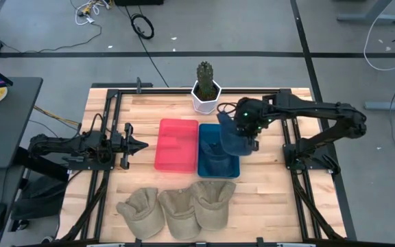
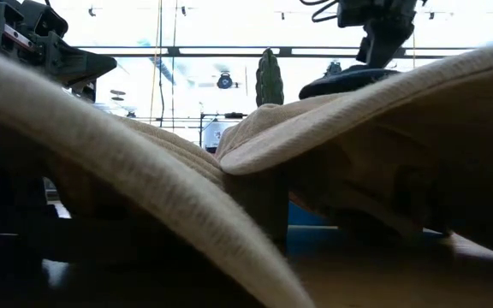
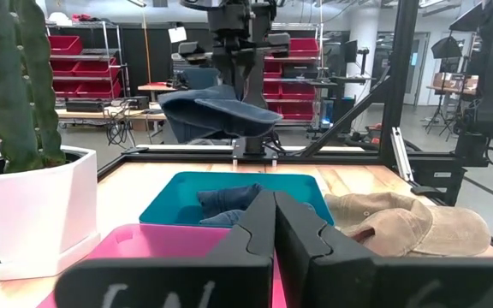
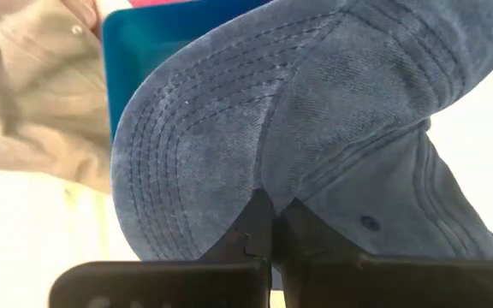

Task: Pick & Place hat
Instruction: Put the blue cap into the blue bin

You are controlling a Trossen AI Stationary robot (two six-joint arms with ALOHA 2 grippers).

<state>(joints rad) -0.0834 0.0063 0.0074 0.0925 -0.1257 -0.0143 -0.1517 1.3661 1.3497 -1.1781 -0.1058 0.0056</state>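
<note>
A blue denim hat [image 1: 233, 134] hangs in my right gripper [image 1: 251, 132] above the blue tray [image 1: 204, 165]. The left wrist view shows this hat [image 3: 216, 111] well clear of the tray [image 3: 174, 192]. A second blue hat [image 1: 218, 152] lies in that tray. Three tan hats [image 1: 177, 209] rest in a row on the table's near edge. My left gripper [image 1: 140, 145] is shut and waits left of the pink tray [image 1: 177, 144]; its fingers [image 3: 274, 227] point at both trays. My right gripper pinches the blue hat between its two fingers where the stitched brim [image 4: 169, 145] meets the crown [image 4: 268, 192]. The fingers come from above, pointing down. The hat is lifted clear and hangs below them, with its brim tilted.
A cactus in a white pot [image 1: 206, 90] stands at the far edge, just behind the trays. In the low view the tan hats [image 2: 358, 128] fill the foreground. A black frame runs round the wooden table [image 1: 280, 199].
</note>
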